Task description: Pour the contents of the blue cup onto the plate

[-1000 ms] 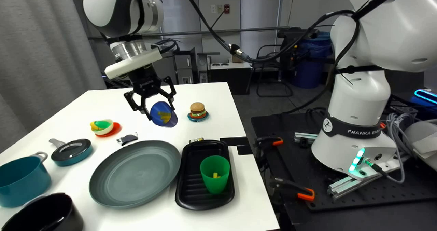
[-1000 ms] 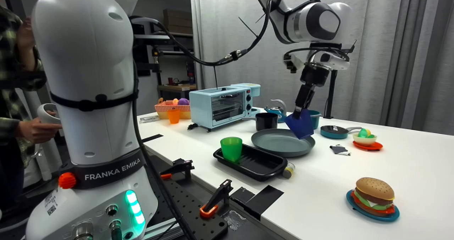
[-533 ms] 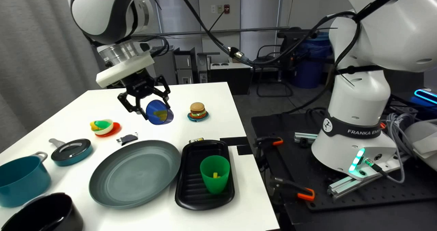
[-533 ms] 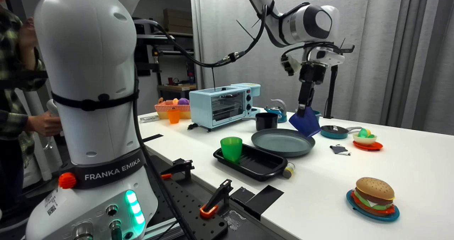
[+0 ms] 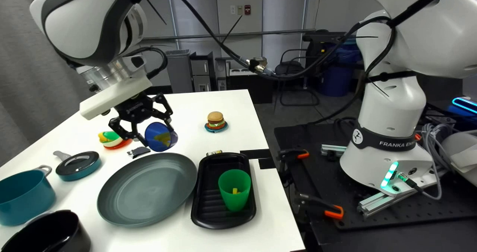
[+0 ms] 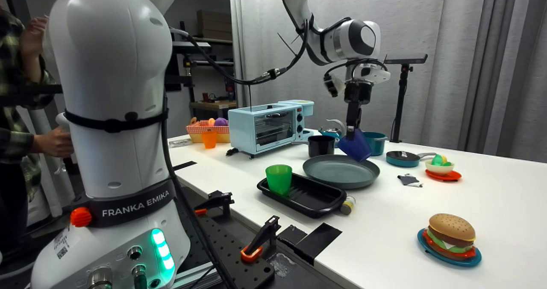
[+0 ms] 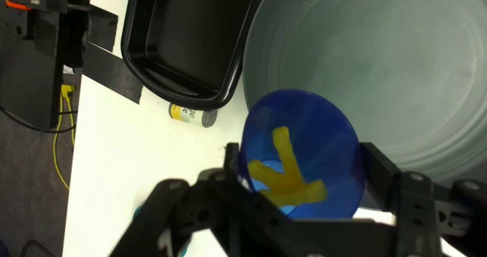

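Clamping, at the lower middle of the wrist view, with the gripper [image 7: 298,156] pressed to both sides of the blue cup [image 7: 323,143], parted only by its width. Tilted, with the yellow pieces [image 7: 287,183] lying inside, toward its base. Seen overlapping the edge of the plate [image 7: 373,74], farther below at the upper right. Apparently at the step just before pouring. Next, probably: shift farther over the plate, then tip the mouth well down.

Rounded white arm [image 6: 109,71], black FRANKA EMIKA band [image 6: 136,207], green lights [image 6: 163,250], black cable [image 6: 245,82], jointed black jaws
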`<state>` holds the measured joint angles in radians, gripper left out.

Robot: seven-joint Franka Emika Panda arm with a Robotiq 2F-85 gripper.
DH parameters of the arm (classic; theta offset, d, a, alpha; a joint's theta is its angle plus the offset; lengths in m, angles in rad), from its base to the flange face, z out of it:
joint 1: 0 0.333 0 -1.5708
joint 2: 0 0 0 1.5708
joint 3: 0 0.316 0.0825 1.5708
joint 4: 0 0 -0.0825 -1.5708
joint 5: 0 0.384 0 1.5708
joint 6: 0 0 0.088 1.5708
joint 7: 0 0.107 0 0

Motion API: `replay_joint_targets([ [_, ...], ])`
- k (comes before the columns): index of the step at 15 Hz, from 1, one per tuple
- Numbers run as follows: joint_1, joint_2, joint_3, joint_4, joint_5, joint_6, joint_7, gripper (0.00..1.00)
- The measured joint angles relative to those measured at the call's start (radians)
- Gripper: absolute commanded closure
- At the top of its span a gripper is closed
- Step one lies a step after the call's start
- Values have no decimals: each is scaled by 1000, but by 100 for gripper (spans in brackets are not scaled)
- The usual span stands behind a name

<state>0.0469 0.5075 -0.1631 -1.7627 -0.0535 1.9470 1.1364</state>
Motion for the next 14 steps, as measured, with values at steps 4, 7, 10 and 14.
replay_joint_targets([
  [4,26,11,-6,12,-83,0,55,48],
  [7,27,11,-12,13,-146,0,95,48],
  [10,30,11,-13,13,-205,0,137,48],
  [14,59,19,-11,15,-276,-4,203,48],
])
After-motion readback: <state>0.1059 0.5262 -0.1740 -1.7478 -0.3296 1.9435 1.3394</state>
